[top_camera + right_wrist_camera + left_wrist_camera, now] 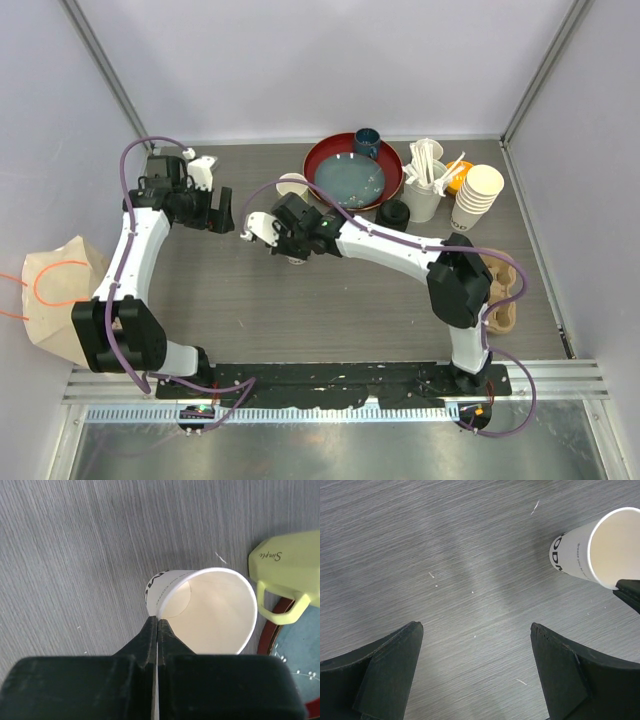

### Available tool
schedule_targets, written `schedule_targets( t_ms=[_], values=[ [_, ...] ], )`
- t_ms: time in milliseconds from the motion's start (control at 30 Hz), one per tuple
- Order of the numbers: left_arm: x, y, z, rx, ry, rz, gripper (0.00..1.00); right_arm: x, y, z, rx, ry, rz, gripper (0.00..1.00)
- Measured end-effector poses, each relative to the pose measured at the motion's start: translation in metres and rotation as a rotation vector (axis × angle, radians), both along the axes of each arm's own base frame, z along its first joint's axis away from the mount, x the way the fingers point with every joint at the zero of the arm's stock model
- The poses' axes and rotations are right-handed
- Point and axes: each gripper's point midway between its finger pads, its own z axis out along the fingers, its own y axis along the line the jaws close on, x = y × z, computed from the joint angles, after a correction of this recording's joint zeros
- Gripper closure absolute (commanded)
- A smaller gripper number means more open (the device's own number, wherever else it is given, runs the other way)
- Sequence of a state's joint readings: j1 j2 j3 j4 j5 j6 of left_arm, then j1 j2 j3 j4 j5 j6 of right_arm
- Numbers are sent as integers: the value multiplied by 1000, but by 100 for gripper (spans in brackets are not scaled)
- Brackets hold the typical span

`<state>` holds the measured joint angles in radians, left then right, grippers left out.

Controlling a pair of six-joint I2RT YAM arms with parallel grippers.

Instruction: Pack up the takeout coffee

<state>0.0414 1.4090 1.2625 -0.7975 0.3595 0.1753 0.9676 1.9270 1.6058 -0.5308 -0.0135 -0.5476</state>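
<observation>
A cream-white paper cup (215,612) with black print and no lid is open at the top and empty. My right gripper (157,620) is shut on its rim wall, one finger inside and one outside. In the top view that gripper (288,240) is mid-table and covers most of the cup. The left wrist view has the same cup (600,550) at its upper right. My left gripper (476,626) hangs open over bare table, left of the cup, and holds nothing; from above it (222,212) is at the left rear. Black lids (393,213) lie by the plate.
A pale yellow mug (287,575) stands just behind the held cup. Behind are a red plate (330,150) bearing a dark blue cup (367,143), a white holder of utensils (425,190) and stacked paper cups (478,195). A cardboard carrier (503,295) lies right, a paper bag (55,290) left.
</observation>
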Motion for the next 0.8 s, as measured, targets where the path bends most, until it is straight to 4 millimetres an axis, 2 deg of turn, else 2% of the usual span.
schedule_targets(
  t_ms=[100,133,233,400,433,500,533,567,633,667,700,733,800],
  values=[
    [0,0,0,1,0,0,6,1,3,-3,4,0,3,82],
    [0,0,0,1,0,0,6,1,3,-3,5,0,4,65],
    [0,0,0,1,0,0,6,0,3,-4,4,7,3,44],
    [0,0,0,1,0,-1,6,-1,0,-1,0,18,-19,29],
    [0,0,0,1,0,-1,7,0,-2,2,0,13,-34,24],
    [0,0,0,0,0,-2,6,4,-8,16,11,-13,-79,22],
    [0,0,0,1,0,-2,6,6,-12,26,21,-28,-99,21],
    [0,0,0,1,-1,-5,6,10,-20,45,46,-46,-139,22],
    [0,-1,0,0,-1,-9,6,17,-37,86,112,-76,-208,26],
    [0,-1,0,-2,-1,-11,6,26,-51,113,166,-89,-263,28],
    [-1,-1,0,-2,-1,-12,7,41,-76,150,244,-119,-351,28],
    [-1,-1,0,-3,0,-12,6,54,-98,175,293,-147,-420,28],
    [-1,-2,0,-5,1,-13,6,82,-168,223,404,-212,-624,31]
  ],
)
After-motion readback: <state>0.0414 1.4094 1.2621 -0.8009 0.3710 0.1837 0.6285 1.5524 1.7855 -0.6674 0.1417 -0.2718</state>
